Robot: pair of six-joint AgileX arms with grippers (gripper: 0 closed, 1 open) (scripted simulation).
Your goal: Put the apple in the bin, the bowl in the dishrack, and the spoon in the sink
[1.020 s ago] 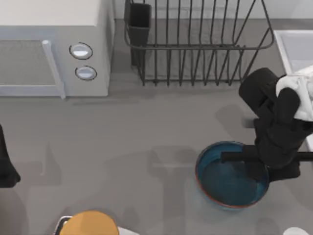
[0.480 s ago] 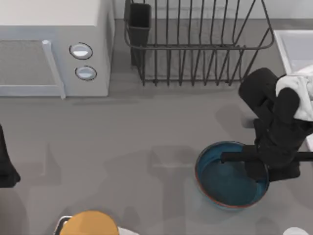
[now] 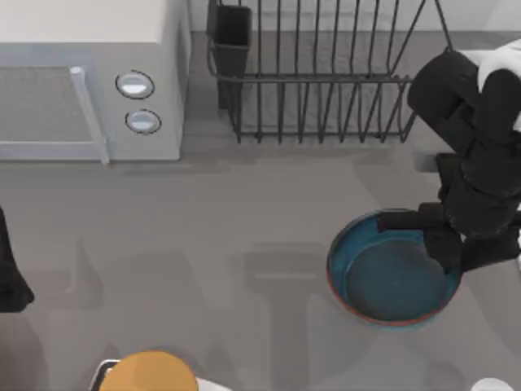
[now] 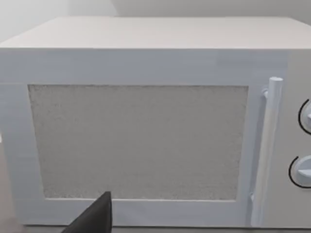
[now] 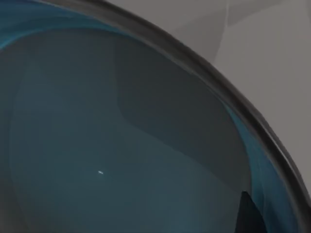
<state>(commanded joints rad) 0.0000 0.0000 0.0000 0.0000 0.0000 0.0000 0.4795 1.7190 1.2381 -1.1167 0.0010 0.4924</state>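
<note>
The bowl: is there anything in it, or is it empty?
Empty. The top view shows only bare blue glaze inside the bowl, and the right wrist view the same.

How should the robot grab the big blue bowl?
By the rim. The bowl is wide, smooth and upright, so nothing else offers a hold. Pinch the thin rim on the right edge from above, one finger inside and one outside. The right gripper sits just there.

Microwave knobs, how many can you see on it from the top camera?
2. Both sit on the microwave front, right of its door handle: the upper knob and the lower knob just below it. None looks hidden.
</note>
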